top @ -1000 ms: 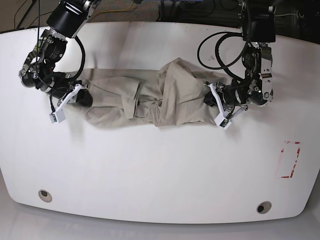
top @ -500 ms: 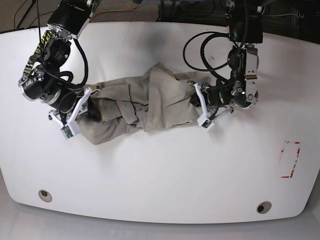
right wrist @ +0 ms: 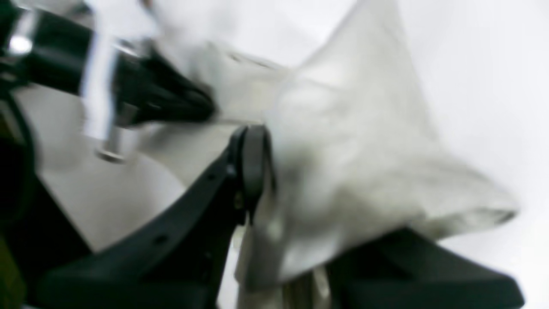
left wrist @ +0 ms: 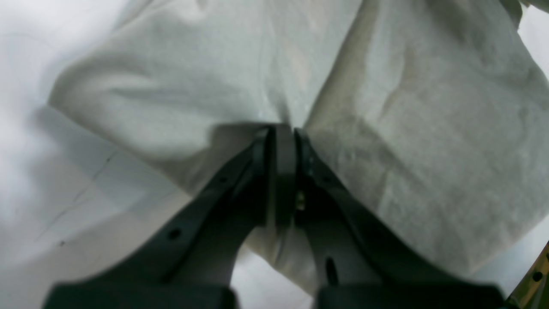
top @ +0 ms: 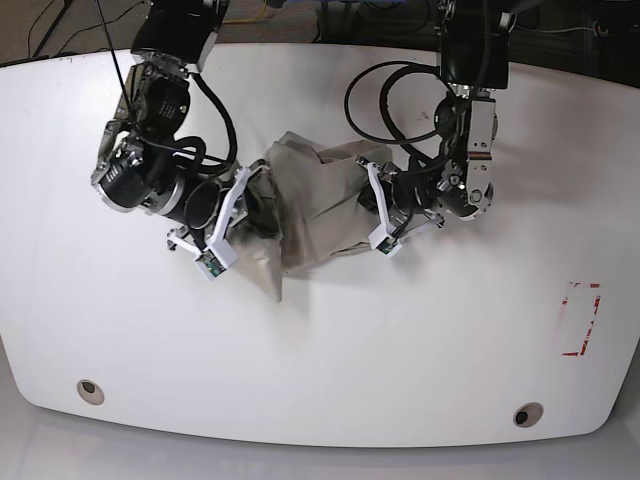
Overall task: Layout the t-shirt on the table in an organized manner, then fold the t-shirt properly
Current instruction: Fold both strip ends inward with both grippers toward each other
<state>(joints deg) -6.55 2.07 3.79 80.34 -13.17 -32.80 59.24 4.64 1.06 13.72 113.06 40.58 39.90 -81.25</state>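
T-shirt (top: 315,205) partly folded between converged arms

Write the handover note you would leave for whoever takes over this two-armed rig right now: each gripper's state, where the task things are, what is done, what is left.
Left gripper: shut on the t-shirt, pinching a fold at one end.
Right gripper: shut on the t-shirt at the other end; that view is blurred.
The t-shirt sits partly folded, with one end lifted, between the two grippers, mid-table, towards the far edge.
Done: both ends are gripped.
Left: the lifted end is not yet laid down, so it needs laying over the rest, releasing and tidying.
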